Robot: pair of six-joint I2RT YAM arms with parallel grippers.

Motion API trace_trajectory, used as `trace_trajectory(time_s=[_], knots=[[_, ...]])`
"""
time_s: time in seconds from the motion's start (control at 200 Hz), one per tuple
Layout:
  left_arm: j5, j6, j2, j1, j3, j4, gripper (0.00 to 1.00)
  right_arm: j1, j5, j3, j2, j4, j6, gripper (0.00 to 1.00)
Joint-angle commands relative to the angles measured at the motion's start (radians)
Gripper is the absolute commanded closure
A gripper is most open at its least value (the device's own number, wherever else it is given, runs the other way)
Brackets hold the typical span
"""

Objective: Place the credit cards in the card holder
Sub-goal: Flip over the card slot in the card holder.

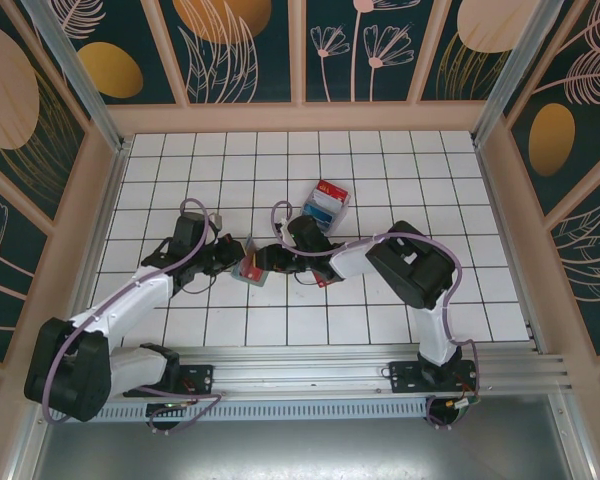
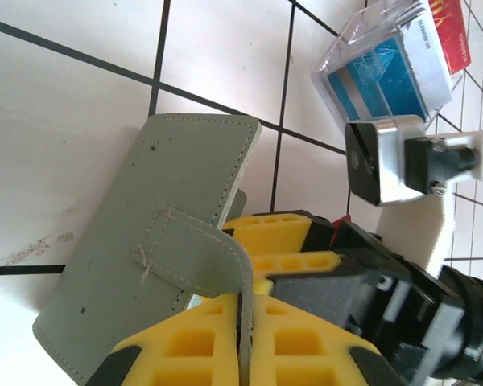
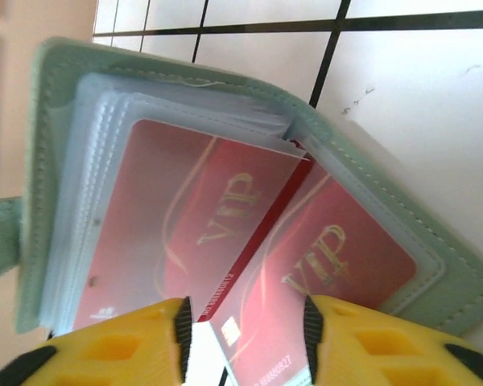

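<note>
From above, near the middle of the white tiled worktop (image 1: 180, 170): the card holder (image 1: 250, 270), caught between the left gripper (image 1: 232, 263) and the right gripper (image 1: 268, 258), with both arms reaching in from the near edge. Just beyond the right arm, a clear tray (image 1: 328, 205) resting on the tiles, blue and red inside it. Too small here to read how either pair of fingers stands. From the left wrist: grey-green card holder (image 2: 145, 241) seen from its outer side, tilted over the tiles, its stitched strap (image 2: 197, 257) running down into the left gripper (image 2: 241, 322). Yellow fingers (image 2: 298, 342) pressed together on that strap, no gap showing between them. At upper right, the clear tray (image 2: 342, 64) with blue credit cards (image 2: 386, 80) stacked inside and a red credit card (image 2: 451, 32) at its far side; beside it, a black and white part of the right arm (image 2: 386, 161). From the right wrist: card holder (image 3: 56, 161) lying open, clear sleeves (image 3: 105, 121) fanned inside it, red credit cards (image 3: 161, 225) marked VIP behind the plastic on both halves. Right gripper (image 3: 243, 334) at the bottom edge, yellow fingers (image 3: 121, 350) set apart, one to each side of the fold, with the lower end of a red card between them. Cannot tell whether either finger touches that card.
</note>
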Motion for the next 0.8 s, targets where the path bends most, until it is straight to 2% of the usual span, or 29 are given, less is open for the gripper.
trace_trajectory(time_s=[0.0,0.335,0.485,0.791], knots=[[0.026,-0.030,-0.034,-0.019,0.025,-0.029,1.00,0.000,0.020,-0.017,0.005,-0.021,0.015,0.65],[0.012,-0.028,-0.009,-0.042,0.039,-0.031,1.00,-0.006,-0.019,-0.037,0.016,0.047,0.045,0.66],[-0.002,-0.028,-0.033,-0.043,0.063,-0.051,1.00,-0.045,-0.088,-0.117,0.010,0.186,0.119,0.68],[-0.022,-0.014,-0.024,-0.043,0.078,-0.072,1.00,-0.044,-0.069,-0.109,-0.026,0.086,0.057,0.67]])
